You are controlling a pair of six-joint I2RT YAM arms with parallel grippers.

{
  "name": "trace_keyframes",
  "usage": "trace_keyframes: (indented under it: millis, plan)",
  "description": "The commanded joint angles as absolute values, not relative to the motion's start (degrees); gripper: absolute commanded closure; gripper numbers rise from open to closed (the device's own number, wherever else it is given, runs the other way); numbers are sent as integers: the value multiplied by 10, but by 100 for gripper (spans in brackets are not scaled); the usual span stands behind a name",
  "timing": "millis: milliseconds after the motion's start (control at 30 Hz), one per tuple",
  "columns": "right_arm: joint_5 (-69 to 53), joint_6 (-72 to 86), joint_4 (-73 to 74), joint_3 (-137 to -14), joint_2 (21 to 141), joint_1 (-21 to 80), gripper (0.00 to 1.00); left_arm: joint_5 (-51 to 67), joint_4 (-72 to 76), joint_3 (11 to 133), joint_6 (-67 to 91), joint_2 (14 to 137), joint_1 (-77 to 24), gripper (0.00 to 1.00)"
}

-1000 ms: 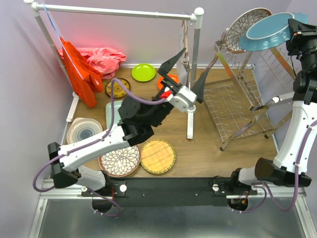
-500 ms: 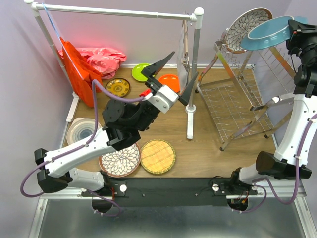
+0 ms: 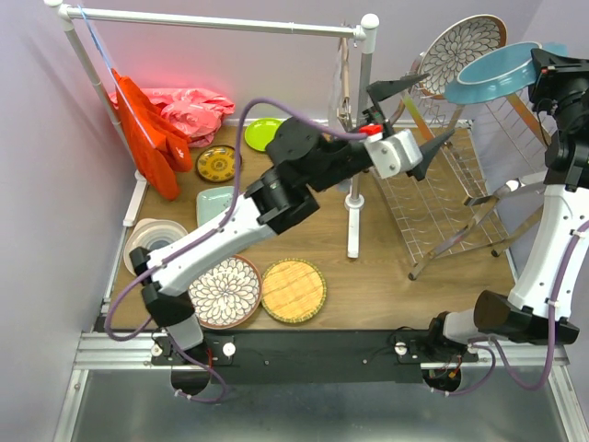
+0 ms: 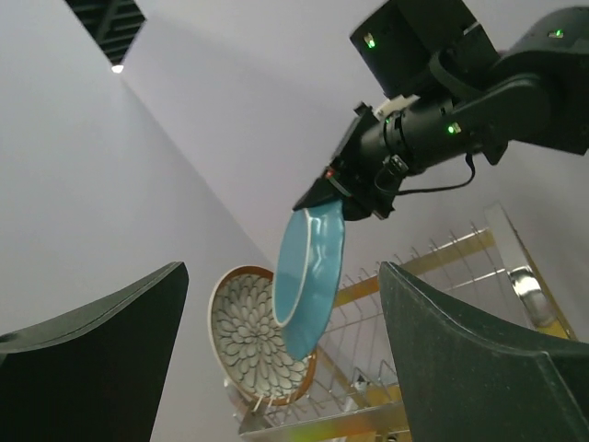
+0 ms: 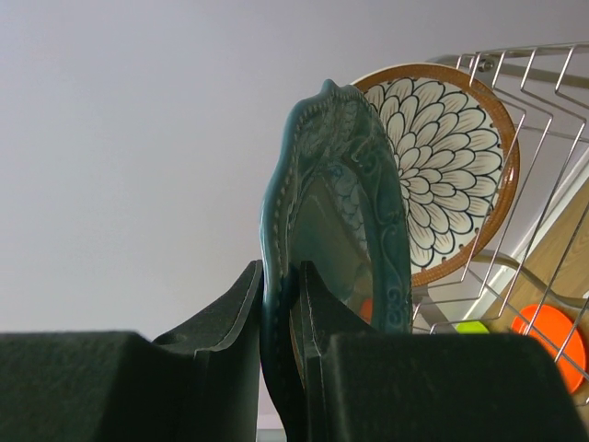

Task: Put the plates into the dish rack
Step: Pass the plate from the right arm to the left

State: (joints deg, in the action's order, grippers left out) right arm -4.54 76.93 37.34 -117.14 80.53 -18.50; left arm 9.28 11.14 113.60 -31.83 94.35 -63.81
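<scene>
Well to the left of the dish rack (image 3: 442, 198), seven plates lie flat on the bench (image 3: 386, 276). They are a white ringed plate (image 3: 152, 241), a mint tray (image 3: 210, 203), a yellow-brown patterned plate (image 3: 219, 164), a lime green plate (image 3: 258, 135), an orange plate, a brown-rimmed floral plate (image 3: 224, 291) and a woven yellow plate (image 3: 294, 290).

My left claw (image 3: 431, 107) hangs in the air at the rack's left edge. Its fingers are spread wide apart and hold nothing, and it is tilted up toward the rack's top.

A second floral plate (image 3: 460, 51) stands upright at the rack's upper back corner. Just right of it, my right claw (image 3: 543, 69) is clamped on the rim of the teal scalloped plate (image 3: 495, 72). That plate is raised in the air at the rack's top, close beside the standing plate; I cannot tell whether the two touch.
</scene>
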Motion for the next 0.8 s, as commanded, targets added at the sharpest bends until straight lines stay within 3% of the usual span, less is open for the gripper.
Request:
trace_keyframes:
  millis: [0, 300, 767]
  plan:
    - [-33, 803, 304, -1189, 772, -189, 100, 204, 71, 1219, -259, 1011, -600, 7]
    - [-45, 824, 316, -1181, 759, -189, 100, 201, 69, 1273, -259, 1097, -592, 9]
    - [-83, 865, 323, -1172, 736, -189, 100, 51, 141, 1308, -320, 1184, -585, 13]
